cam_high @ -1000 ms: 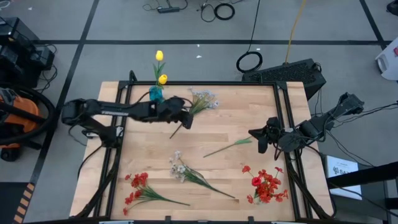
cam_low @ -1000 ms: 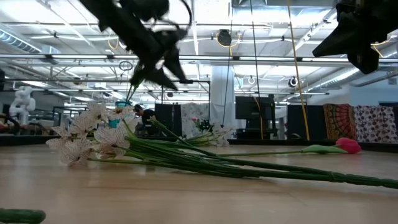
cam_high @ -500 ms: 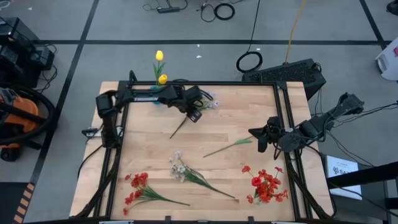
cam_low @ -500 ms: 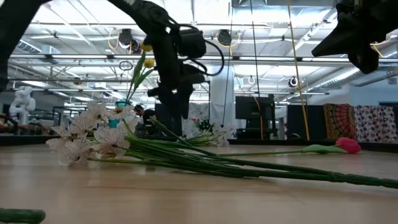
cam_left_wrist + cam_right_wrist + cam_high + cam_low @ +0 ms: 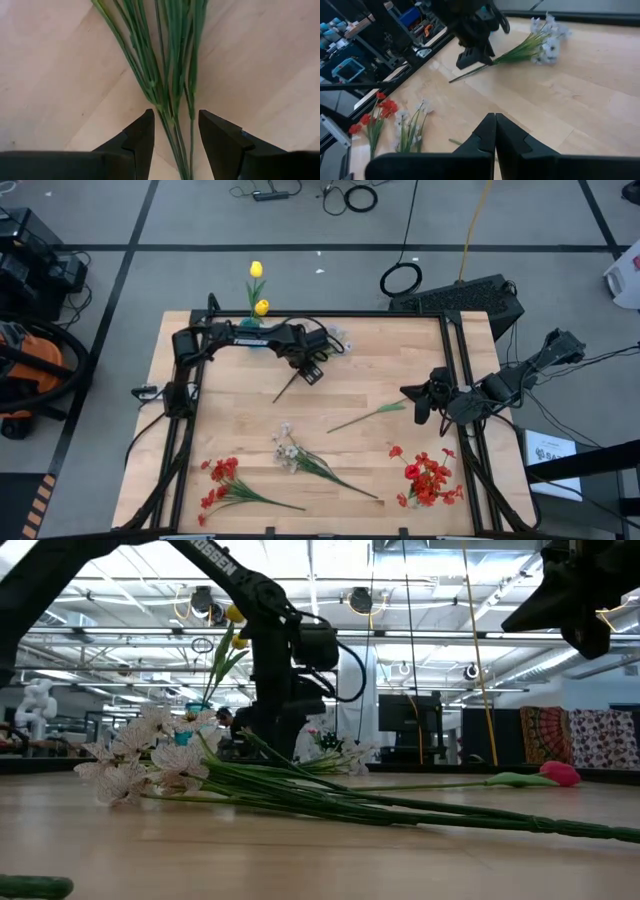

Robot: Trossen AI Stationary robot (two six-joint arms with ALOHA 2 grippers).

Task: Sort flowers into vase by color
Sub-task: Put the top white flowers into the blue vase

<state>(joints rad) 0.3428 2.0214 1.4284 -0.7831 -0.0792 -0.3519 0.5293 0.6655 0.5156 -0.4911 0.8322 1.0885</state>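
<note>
My left gripper (image 5: 311,369) points down over the stems (image 5: 170,75) of a white-blossom sprig (image 5: 330,340) that lies near the table's far edge. Its fingers are open, one on each side of the green stems, close to the wood. The teal vase (image 5: 250,332) stands at the far edge and holds two yellow tulips (image 5: 257,272). A red tulip (image 5: 368,416) lies mid-table. A second white sprig (image 5: 292,450) and two red sprays (image 5: 220,480) (image 5: 430,476) lie near the front. My right gripper (image 5: 495,125) waits shut above the table's right side.
Black frame rails run along the table's left, right and far edges (image 5: 330,314). Bare wood shows in the middle of the table (image 5: 240,420). Cables, a vacuum cleaner and boxes stand on the floor beyond the table.
My left gripper has moved a little toward the table's right, tipped from slanting to pointing down, and come down from high above the table to the white sprig's stems. The arm's elbow has swung in from beyond the table's left edge. The flowers have stayed where they were.
</note>
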